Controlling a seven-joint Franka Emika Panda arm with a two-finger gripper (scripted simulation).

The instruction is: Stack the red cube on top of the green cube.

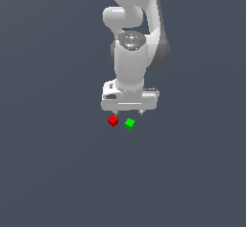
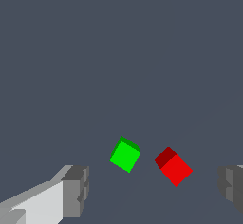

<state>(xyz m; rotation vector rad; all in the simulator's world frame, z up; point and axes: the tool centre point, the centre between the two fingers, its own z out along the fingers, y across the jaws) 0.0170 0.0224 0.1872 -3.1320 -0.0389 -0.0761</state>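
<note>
The red cube (image 1: 113, 120) and the green cube (image 1: 129, 124) lie side by side on the dark grey floor, a small gap between them, the red one toward the exterior view's left. My white gripper (image 1: 129, 112) hangs just above and behind them, open and empty. In the wrist view the green cube (image 2: 125, 154) and the red cube (image 2: 174, 167) both lie between the spread grey fingertips (image 2: 76, 191), and my gripper (image 2: 154, 187) holds nothing. Both cubes are turned at an angle to the fingers.
The floor (image 1: 57, 163) is a plain dark grey surface. The white arm (image 1: 137, 33) rises behind the cubes. No other objects show.
</note>
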